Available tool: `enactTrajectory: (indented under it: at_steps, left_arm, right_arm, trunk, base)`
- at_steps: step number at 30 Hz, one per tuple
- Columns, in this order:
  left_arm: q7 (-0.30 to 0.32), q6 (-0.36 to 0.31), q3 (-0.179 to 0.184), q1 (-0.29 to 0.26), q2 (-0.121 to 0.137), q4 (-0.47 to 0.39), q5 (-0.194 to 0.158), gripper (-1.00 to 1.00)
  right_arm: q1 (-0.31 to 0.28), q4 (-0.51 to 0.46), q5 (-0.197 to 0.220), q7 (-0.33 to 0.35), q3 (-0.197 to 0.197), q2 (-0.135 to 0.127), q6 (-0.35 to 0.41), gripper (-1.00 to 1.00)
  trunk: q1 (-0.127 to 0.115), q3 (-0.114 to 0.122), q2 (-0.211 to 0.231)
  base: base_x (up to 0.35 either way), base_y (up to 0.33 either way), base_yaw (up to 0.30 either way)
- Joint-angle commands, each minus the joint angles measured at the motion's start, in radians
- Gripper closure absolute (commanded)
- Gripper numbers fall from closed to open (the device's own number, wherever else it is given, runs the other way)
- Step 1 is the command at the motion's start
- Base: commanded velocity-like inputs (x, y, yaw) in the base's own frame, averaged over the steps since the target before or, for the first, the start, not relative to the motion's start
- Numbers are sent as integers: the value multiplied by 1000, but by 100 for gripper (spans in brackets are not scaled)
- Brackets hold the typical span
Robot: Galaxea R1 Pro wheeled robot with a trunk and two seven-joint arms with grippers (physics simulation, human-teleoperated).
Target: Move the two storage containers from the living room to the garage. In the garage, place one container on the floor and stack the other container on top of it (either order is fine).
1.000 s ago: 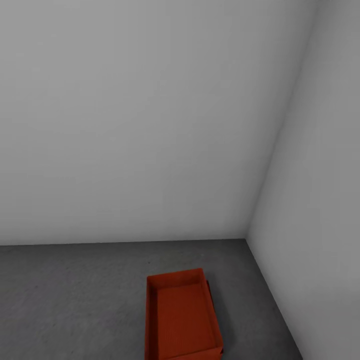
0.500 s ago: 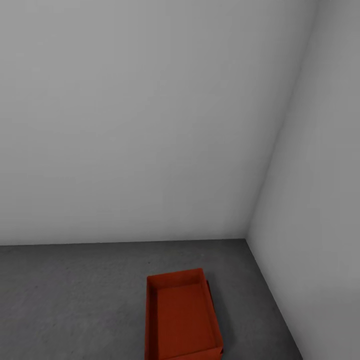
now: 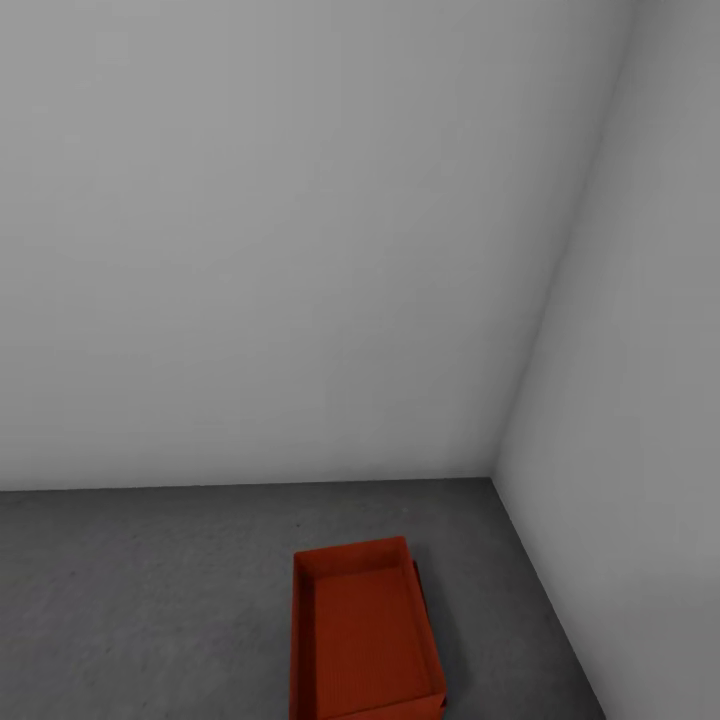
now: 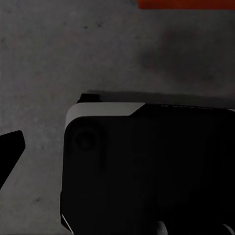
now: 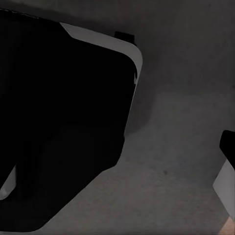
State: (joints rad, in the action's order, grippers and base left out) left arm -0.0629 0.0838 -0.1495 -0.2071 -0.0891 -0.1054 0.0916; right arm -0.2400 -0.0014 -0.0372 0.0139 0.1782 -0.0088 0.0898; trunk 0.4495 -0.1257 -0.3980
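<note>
- One orange-red storage container [image 3: 365,635] is seen parked on the grey concrete floor [image 3: 150,600] near the garage corner, so that half looks done.
- A sliver of orange [image 4: 186,4] is caught past the left wrist.
- Whether a second bin is stacked can't be made out.
- Pincer states can't be told on either arm.

No change for you to log across head view frames: camera framing identical, nothing shifts. Bin [image 3: 364,630] sits at same spot on floor [image 3: 150,600], same angle, same dark edge showing along its right side near wall [image 3: 620,500]. No arm enters head view. Wrist views come with no earlier frames, so you cannot judge any gripper motion there.
</note>
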Motion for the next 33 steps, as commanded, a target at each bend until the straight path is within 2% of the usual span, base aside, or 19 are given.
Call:
enactTrajectory:
  at_steps: [1,33]
  left_arm:
    - [-3,4,-8,-1,0,1,10,-100]
    - [4,5,-8,19,-1,1,8,-100]
  right_arm:
    - [-1,0,-4,1,4,0,4,-100]
    - [-1,0,-4,1,4,0,4,-100]
  trunk:
    - [1,-2,-2]
    - [1,-2,-2]
  base:
    - [0,0,0]
    - [0,0,0]
